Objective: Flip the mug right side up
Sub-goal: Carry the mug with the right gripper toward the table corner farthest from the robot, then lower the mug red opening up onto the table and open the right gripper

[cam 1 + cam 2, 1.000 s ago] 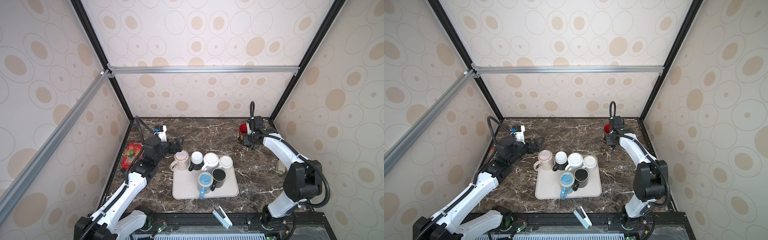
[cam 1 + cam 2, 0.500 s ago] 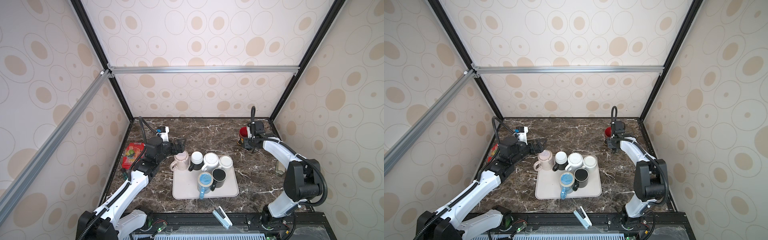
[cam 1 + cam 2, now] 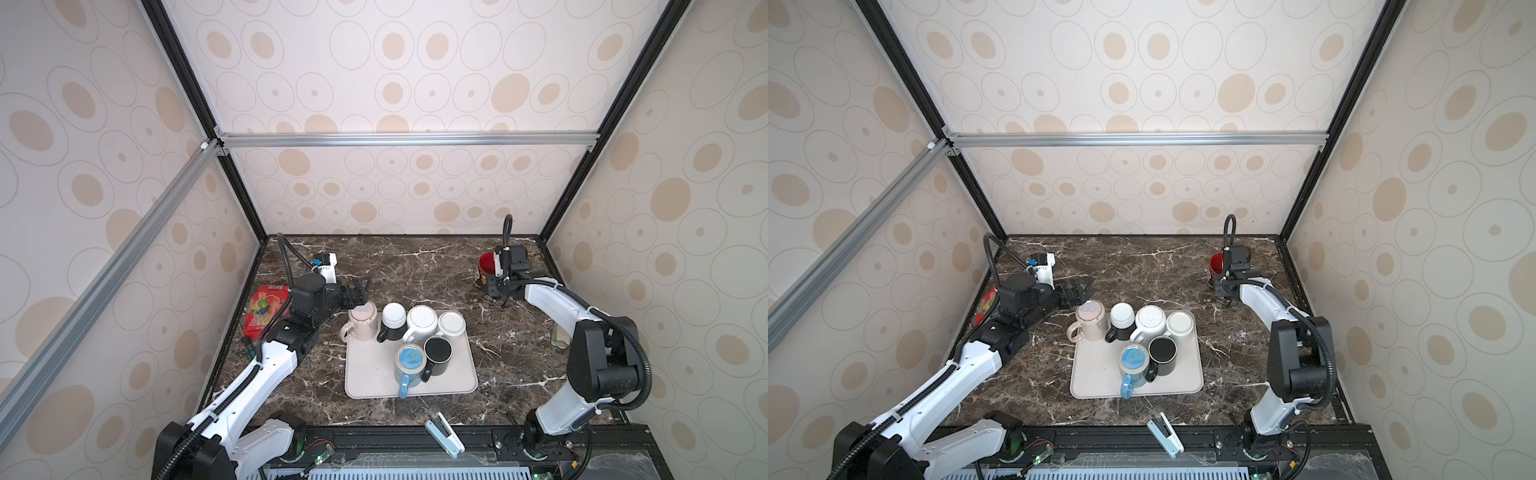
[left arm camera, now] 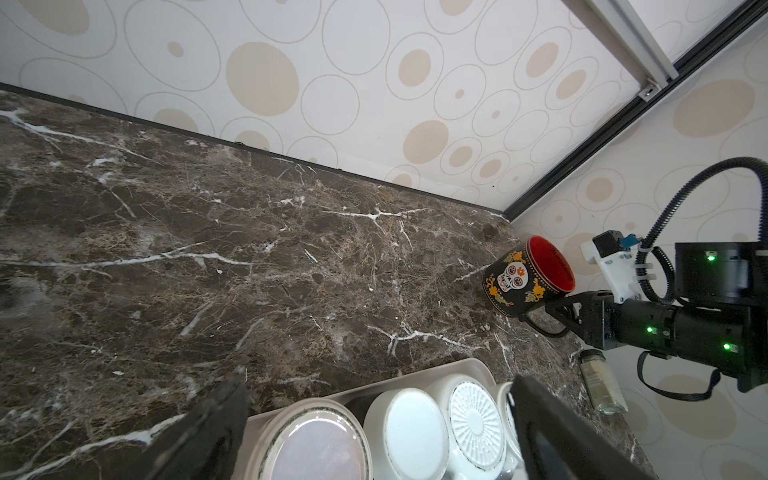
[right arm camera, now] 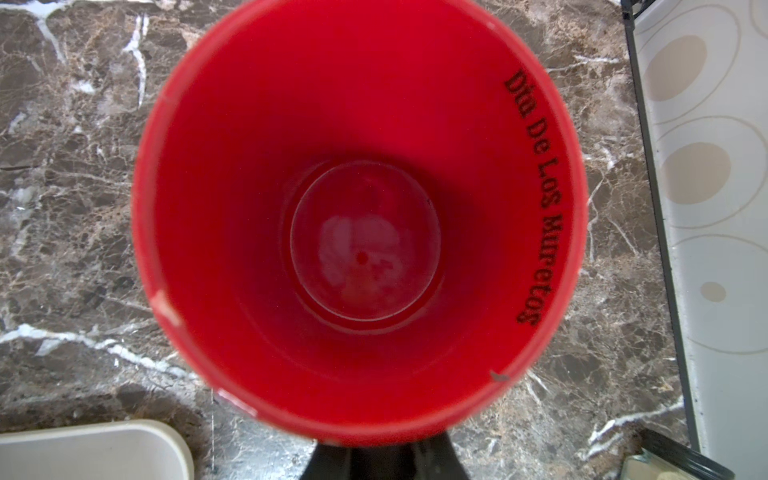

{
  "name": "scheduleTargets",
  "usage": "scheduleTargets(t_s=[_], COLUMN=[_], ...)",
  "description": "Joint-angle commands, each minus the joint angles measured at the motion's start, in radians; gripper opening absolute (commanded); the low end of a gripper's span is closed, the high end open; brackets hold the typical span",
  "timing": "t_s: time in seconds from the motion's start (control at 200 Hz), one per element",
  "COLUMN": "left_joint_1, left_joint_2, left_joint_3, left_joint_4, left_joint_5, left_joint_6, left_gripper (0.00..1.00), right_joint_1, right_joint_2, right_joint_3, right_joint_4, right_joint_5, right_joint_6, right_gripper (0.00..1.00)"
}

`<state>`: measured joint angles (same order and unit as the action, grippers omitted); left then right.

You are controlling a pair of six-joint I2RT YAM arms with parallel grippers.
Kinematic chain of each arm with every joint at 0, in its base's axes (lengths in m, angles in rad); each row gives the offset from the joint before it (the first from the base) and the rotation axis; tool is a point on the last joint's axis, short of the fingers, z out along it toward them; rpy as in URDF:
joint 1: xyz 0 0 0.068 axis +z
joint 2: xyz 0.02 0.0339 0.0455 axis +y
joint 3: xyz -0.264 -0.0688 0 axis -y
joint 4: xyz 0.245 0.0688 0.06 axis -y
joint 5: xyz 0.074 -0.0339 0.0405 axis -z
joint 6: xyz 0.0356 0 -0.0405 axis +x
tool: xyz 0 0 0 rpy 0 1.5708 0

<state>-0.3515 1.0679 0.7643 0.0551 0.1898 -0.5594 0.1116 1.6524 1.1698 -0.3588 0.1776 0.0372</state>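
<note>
Red-lined skull mug [image 4: 524, 277] tilts, handle clamped in right tool [image 4: 559, 307]

Mugs: seven. Six are grouped at the tray [image 3: 457, 384]; the pink mug [image 3: 360, 326] sits at its 10 o'clock corner. The red-lined skull mug [image 3: 485, 270] is apart at 2 o'clock.
Trays: one.
Glass jars: one [image 4: 602, 384].
Snack packets: one [image 3: 266, 309].
Staplers: one [image 3: 444, 434].
Robot arms: two.

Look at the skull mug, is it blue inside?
No, the skull mug has a bright red inside, seen plainly in the left wrist view.
</note>
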Motion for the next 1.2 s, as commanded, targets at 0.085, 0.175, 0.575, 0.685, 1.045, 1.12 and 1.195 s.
scheduleTargets(t_s=[0.085, 0.175, 0.575, 0.685, 1.045, 1.12, 1.195], left_joint_1=[0.006, 0.007, 0.006, 0.007, 0.007, 0.007, 0.006], left_joint_2=[-0.004, -0.002, -0.022, -0.017, -0.020, -0.019, -0.016], left_joint_3=[-0.013, -0.013, -0.025, -0.024, -0.041, -0.044, -0.041], left_joint_4=[-0.022, -0.026, -0.058, -0.073, -0.071, -0.077, -0.090], left_joint_5=[-0.026, -0.030, -0.032, -0.042, -0.035, -0.033, -0.033], left_joint_6=[0.028, 0.033, 0.060, 0.065, 0.064, 0.062, 0.067], left_gripper=[0.99, 0.99, 0.99, 0.99, 1.00, 1.00, 1.00], right_joint_1=[-0.010, -0.013, -0.014, -0.015, -0.014, -0.015, -0.013], right_joint_2=[-0.006, -0.003, 0.006, 0.007, 0.012, 0.009, 0.006], right_joint_3=[0.008, 0.007, -0.026, -0.037, -0.053, -0.054, -0.059], right_joint_4=[0.138, 0.136, 0.170, 0.176, 0.179, 0.173, 0.169], right_joint_5=[0.007, 0.009, 0.016, 0.020, 0.024, 0.024, 0.025], right_joint_6=[0.007, 0.011, 0.033, 0.033, 0.049, 0.057, 0.068], right_gripper=[0.00, 0.00, 0.00, 0.00, 0.00, 0.00, 0.03])
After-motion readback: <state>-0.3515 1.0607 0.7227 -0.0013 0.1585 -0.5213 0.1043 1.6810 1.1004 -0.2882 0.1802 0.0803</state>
